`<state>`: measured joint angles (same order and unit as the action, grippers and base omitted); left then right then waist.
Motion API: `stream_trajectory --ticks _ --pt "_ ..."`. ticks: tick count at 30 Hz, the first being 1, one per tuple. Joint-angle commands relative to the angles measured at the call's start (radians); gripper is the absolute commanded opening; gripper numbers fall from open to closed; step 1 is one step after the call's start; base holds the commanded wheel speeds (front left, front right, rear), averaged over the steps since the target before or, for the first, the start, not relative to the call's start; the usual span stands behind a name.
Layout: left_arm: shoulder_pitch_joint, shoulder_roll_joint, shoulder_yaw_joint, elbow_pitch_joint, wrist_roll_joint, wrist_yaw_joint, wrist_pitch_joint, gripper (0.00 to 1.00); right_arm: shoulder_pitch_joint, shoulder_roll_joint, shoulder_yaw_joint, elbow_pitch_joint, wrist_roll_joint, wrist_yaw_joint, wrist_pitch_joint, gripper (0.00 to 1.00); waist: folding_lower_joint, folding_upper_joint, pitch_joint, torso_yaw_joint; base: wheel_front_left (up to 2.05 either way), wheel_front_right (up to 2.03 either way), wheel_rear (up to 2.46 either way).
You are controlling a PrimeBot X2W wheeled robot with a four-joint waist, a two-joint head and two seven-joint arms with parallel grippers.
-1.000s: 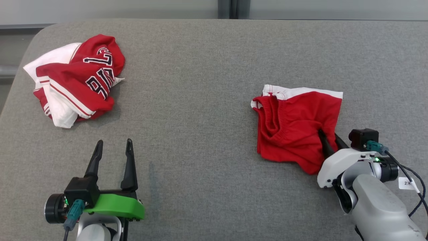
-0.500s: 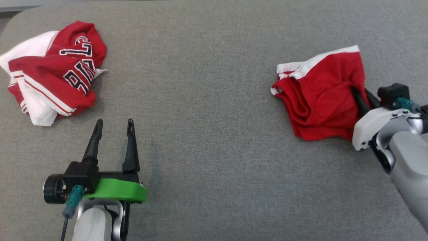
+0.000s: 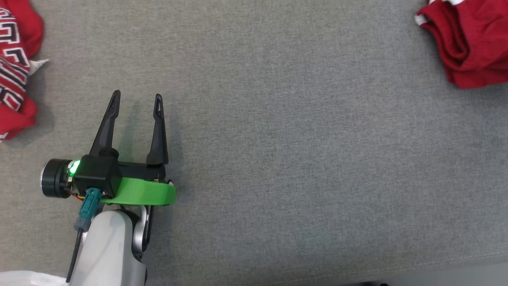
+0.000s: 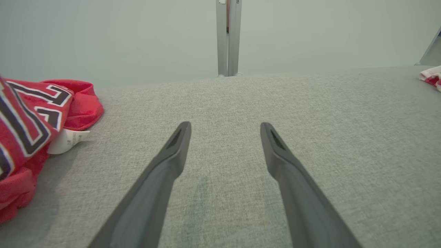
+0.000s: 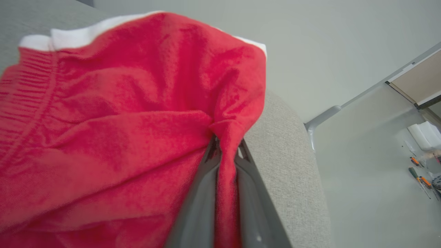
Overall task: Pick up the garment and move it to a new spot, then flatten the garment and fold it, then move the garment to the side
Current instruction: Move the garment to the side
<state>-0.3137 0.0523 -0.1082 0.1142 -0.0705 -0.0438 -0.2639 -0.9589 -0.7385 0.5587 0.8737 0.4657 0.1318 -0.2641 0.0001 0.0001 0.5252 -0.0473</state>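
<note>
The shorts [image 3: 468, 43] lie folded at the far right of the grey table [image 3: 278, 139]. A fold of the red cloth is pinched in the right gripper [image 5: 225, 146], whose fingers are clamped tight on it. A second ago those fingers stood half open, dug into the near edge of the stack. Now they have bitten, and the cloth is drawn toward the table's rounded corner. So the flattening and folding look done and the move to the side begun.

The left gripper [image 3: 137, 99] hangs over bare table with its fingers wide and empty, as before. The crumpled jersey [image 3: 16, 79] has slid to the left edge of the head view. That is mostly the head moving, though the gap between it and the shorts has plainly grown.
</note>
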Motion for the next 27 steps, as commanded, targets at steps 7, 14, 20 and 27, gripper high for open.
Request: stream_trajectory --ticks 7,14,20,27 --pt "-0.023 0.020 0.008 -0.035 0.020 -0.006 0.000 1.00 -0.117 -0.089 0.037 0.029 0.039 -0.002 0.003 0.00 -0.0001 -0.0001 0.098 -0.068 0.00 0.00 0.00" --pt "0.001 0.021 0.007 -0.075 0.032 0.005 0.000 1.00 -0.203 -0.143 0.069 0.097 0.079 -0.002 0.017 0.00 -0.0001 -0.0001 0.114 -0.049 0.00 0.00 0.00" --pt "0.008 0.020 0.003 -0.087 0.034 0.010 0.000 1.00 -0.251 -0.131 0.095 0.156 0.097 -0.002 0.016 1.00 -0.0001 -0.0001 0.117 -0.043 0.00 0.00 0.00" --pt "0.015 0.014 0.005 -0.069 0.014 0.016 0.000 1.00 -0.266 -0.098 0.111 0.176 0.064 -0.002 -0.001 1.00 -0.0001 -0.0001 0.066 -0.037 0.00 0.00 0.00"
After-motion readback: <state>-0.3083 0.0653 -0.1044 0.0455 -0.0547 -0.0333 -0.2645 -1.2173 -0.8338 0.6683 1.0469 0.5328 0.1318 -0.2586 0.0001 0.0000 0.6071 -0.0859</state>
